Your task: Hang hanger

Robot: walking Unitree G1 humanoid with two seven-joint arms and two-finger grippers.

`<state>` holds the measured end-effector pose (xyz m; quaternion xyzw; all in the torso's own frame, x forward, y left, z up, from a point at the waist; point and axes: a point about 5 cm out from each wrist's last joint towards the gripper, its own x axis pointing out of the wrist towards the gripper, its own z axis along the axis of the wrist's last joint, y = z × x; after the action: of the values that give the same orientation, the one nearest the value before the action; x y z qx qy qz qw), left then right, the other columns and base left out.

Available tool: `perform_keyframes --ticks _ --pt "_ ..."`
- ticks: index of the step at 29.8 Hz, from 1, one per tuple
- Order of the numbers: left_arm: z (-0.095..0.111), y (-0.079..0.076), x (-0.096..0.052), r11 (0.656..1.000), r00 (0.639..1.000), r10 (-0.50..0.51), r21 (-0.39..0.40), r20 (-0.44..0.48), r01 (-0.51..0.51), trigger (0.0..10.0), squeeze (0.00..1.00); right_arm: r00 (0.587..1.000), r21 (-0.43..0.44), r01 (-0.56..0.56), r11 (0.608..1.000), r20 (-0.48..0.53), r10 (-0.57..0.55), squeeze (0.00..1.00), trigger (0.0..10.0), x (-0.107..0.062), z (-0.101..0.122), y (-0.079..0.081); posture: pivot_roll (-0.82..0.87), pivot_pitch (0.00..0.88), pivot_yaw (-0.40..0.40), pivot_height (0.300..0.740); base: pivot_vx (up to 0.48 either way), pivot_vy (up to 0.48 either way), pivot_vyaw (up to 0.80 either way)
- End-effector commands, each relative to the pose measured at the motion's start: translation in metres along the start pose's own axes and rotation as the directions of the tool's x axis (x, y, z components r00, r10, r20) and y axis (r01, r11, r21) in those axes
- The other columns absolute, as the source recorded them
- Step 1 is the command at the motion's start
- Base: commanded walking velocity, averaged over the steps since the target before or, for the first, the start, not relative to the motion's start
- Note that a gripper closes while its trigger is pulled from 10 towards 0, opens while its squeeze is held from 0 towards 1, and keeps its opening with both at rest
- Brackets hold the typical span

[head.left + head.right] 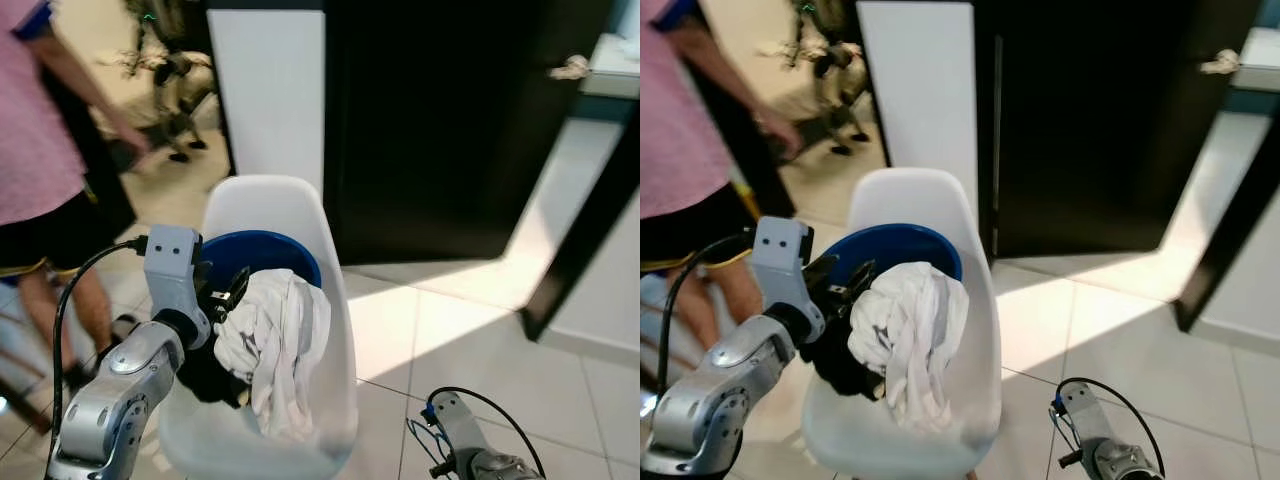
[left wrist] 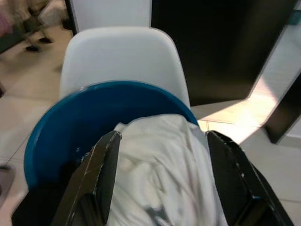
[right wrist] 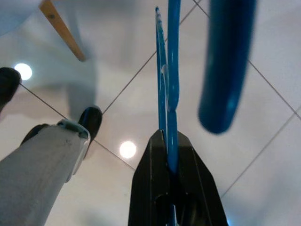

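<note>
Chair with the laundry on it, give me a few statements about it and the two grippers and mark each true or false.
1. A blue basin sits on the white chair. True.
2. The left gripper is shut on the white garment. False: its fingers are open on either side of it.
3. The right gripper is shut on a blue hanger. True.
4. The hanger is red. False: blue.
5. A person stands to the robot's left. True.

Bright daylight falls across the floor tiles (image 1: 480,320) at far right, with glare. The person (image 1: 40,150) at left is motion-blurred; the wrist views are soft.
</note>
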<state>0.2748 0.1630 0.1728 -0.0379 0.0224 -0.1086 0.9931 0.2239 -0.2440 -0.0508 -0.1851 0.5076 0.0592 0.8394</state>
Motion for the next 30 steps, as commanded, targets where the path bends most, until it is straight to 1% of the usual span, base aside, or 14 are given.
perform_keyframes --ticks 1,3,4,8,10,13,16,17,19,23,27,29,30 --pt "0.003 -0.002 0.003 1.000 1.000 0.000 -0.003 0.013 0.000 10.0 0.00 1.000 0.009 0.006 1.000 -0.015 -0.006 0.00 10.0 0.000 -0.005 -0.002 0.02 0.000 0.008 0.740 0.000 0.000 0.00" --pt "0.003 0.000 0.003 1.000 1.000 0.016 0.001 0.010 -0.016 10.0 0.00 1.000 0.007 0.005 1.000 -0.016 -0.004 0.00 10.0 0.000 -0.005 -0.002 0.02 0.000 0.007 0.740 0.000 0.000 0.00" --pt "0.000 0.003 0.005 0.999 0.999 0.040 0.008 -0.004 -0.040 10.0 0.00 1.000 0.005 0.003 1.000 -0.018 -0.003 0.00 10.0 0.000 -0.005 -0.002 0.02 0.000 0.005 0.740 0.000 0.000 0.00" --pt "-0.005 0.006 0.005 0.999 0.998 0.052 -0.002 -0.028 -0.052 10.0 0.00 1.000 0.002 0.003 1.000 -0.020 -0.003 0.00 10.0 0.000 -0.005 -0.002 0.02 0.000 0.004 0.740 0.000 0.000 0.00" --pt "-0.010 0.010 0.005 0.997 0.996 0.076 -0.008 -0.049 -0.076 10.0 0.00 1.000 0.001 0.002 1.000 -0.021 -0.002 0.00 10.0 0.000 -0.005 -0.002 0.02 0.000 0.004 0.740 0.000 0.000 0.00" --pt "-0.012 0.012 0.005 0.997 0.995 0.082 -0.010 -0.053 -0.083 10.0 0.00 1.000 0.001 0.001 1.000 -0.021 -0.001 0.00 10.0 0.000 -0.005 -0.002 0.02 0.000 0.004 0.740 0.000 0.000 0.00" --pt "-0.018 0.024 0.004 0.991 0.988 0.137 0.002 -0.071 -0.137 10.0 0.00 1.000 0.001 0.001 1.000 -0.021 -0.001 0.00 10.0 -0.001 -0.004 -0.003 0.01 0.000 0.002 0.740 0.000 0.000 0.00" --pt "-0.018 0.024 0.004 0.991 0.988 0.137 0.002 -0.071 -0.137 10.0 0.00 1.000 0.001 0.001 1.000 -0.021 -0.001 0.00 10.0 -0.001 -0.004 -0.003 0.01 0.000 0.002 0.740 0.000 0.000 0.00" --pt "-0.021 0.031 0.003 0.986 0.982 0.169 0.012 -0.088 -0.169 10.0 0.00 1.000 0.001 0.001 1.000 -0.021 -0.001 0.00 10.0 -0.001 -0.004 -0.003 0.01 0.000 0.002 0.740 0.000 0.000 0.00" --pt "-0.026 0.035 0.001 0.983 0.977 0.182 0.018 -0.115 -0.181 10.0 0.00 1.000 0.001 0.000 1.000 -0.021 0.000 0.00 10.0 -0.001 -0.004 -0.003 0.01 0.000 0.000 0.740 -0.479 0.000 0.00" --pt "-0.027 0.035 0.001 0.982 0.976 0.189 0.017 -0.111 -0.188 10.0 0.00 1.000 0.001 0.000 1.000 -0.022 0.000 0.00 10.0 -0.001 -0.004 -0.003 0.01 0.000 0.001 0.740 -0.473 0.000 0.00" --pt "-0.029 0.039 0.003 0.973 0.965 0.229 0.032 -0.126 -0.227 10.0 0.00 1.000 0.002 -0.001 1.000 -0.022 0.002 0.00 10.0 -0.001 -0.004 -0.003 0.01 0.000 -0.001 0.740 0.000 0.000 0.00" --pt "-0.029 0.039 0.003 0.973 0.965 0.229 0.032 -0.126 -0.227 10.0 0.00 1.000 0.002 -0.001 1.000 -0.022 0.002 0.00 10.0 -0.001 -0.004 -0.003 0.01 0.000 -0.001 0.740 0.000 0.000 0.00"
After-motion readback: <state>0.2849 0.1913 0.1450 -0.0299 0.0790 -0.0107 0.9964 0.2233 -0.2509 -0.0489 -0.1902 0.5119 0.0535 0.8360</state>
